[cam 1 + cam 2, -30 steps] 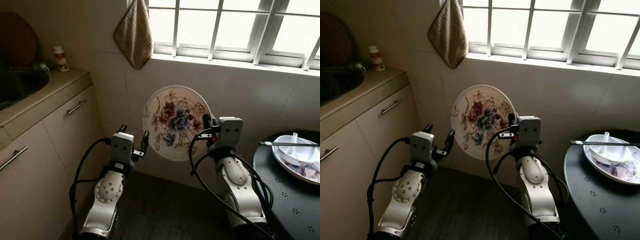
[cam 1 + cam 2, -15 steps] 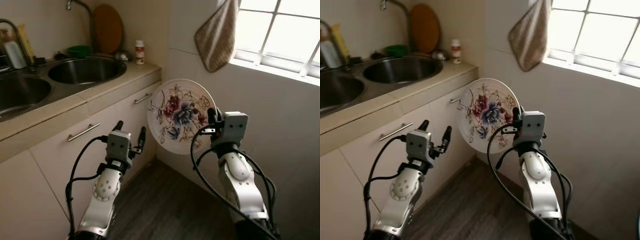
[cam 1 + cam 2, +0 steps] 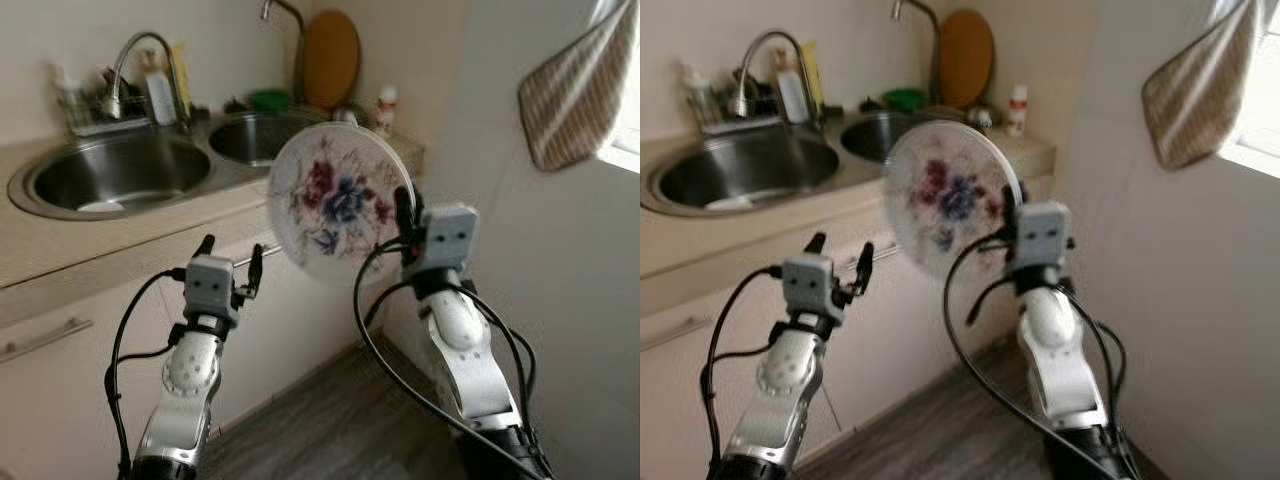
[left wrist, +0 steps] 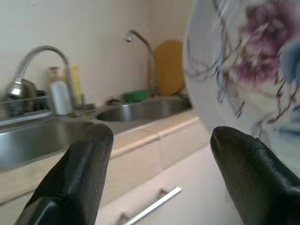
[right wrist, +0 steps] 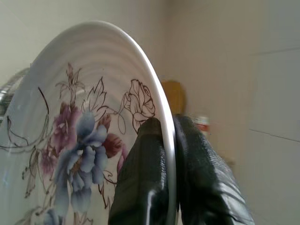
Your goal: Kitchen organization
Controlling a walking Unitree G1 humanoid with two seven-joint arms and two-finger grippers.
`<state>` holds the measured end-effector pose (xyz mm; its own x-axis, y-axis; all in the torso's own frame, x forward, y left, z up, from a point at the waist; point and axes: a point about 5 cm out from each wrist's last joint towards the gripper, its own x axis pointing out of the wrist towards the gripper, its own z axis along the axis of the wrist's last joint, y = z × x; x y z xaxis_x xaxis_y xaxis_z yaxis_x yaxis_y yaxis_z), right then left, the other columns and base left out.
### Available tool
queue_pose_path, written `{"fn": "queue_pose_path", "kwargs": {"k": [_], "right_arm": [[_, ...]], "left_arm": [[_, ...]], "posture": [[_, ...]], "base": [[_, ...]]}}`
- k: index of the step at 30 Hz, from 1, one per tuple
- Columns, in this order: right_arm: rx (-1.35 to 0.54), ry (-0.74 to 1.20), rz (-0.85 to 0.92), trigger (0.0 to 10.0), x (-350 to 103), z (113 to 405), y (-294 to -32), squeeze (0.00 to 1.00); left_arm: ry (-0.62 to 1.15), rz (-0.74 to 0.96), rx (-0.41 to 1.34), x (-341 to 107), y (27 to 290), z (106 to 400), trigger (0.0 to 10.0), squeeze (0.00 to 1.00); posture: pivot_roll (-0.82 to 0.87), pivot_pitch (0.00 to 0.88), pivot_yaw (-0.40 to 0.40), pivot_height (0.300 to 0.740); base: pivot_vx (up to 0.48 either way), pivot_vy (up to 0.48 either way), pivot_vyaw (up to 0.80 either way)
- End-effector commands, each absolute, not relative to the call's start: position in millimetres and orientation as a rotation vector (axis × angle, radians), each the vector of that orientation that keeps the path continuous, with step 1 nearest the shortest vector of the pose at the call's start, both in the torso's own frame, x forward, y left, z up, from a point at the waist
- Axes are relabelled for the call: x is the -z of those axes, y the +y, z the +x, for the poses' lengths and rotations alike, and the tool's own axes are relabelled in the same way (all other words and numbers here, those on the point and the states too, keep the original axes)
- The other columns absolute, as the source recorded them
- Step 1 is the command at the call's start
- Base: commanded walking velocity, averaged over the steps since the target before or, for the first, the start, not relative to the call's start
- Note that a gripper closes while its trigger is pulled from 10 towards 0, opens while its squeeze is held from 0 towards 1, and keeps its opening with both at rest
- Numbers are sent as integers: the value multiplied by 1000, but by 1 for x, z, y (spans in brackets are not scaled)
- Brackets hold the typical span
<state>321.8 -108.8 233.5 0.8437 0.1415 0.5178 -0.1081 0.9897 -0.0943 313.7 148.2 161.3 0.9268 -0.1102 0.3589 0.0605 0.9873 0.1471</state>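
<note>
Swinging leftward since a second ago, the head camera has lost the dark round table with its dishes and all but a strip of the window and now faces a double steel sink (image 3: 110, 175) set in a beige counter (image 3: 60, 255); the things themselves have not shifted, only the view. As before, the right gripper (image 5: 168, 154) stays clamped on the rim of a floral plate (image 3: 335, 200), one black finger (image 5: 145, 173) pressed to the painted face and the other to the back. The plate is held upright on edge, its flowered side toward the robot, in front of the counter's corner and above the cabinet fronts. It hides part of the far basin and the counter edge behind it.

The left gripper (image 3: 230, 265) hovers just beside the plate, lower and to its left, fingers spread apart and holding nothing.

Motion blur softens both eye views, so the bottles around the curved tap (image 3: 135, 60) are hard to make out. A round wooden board (image 3: 332, 58) leans on the wall behind a second tap, with a green bowl (image 3: 268, 99) and a small white bottle (image 3: 384, 105) nearby. A striped cloth (image 3: 575, 95) hangs at the right, its top cut off by the frame.
</note>
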Motion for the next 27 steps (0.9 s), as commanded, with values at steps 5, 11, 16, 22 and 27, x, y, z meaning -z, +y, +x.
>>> {"fn": "queue_pose_path", "kwargs": {"k": [5,11,16,22,27], "right_arm": [[-75,-629,-65,0,-249,319,-122,0],[-73,-627,-64,0,-248,319,-122,0],[-65,-627,-62,0,-248,320,-124,0],[-33,-630,-39,0,-250,321,-127,0],[-29,-635,-37,0,-252,322,-129,0]], "left_arm": [[-400,128,121,-165,135,314,10000,0],[-403,128,121,-166,135,314,10000,0],[-405,127,120,-166,135,315,10000,0],[-407,126,122,-165,134,315,10000,0],[-407,127,123,-166,134,315,10000,0]], "posture": [[47,0,-58,740],[47,0,-59,740],[48,0,-62,740],[47,0,-62,740],[44,0,-62,740]], "base": [[294,0,800],[294,0,800],[295,0,800],[293,0,328],[293,0,0]]}}
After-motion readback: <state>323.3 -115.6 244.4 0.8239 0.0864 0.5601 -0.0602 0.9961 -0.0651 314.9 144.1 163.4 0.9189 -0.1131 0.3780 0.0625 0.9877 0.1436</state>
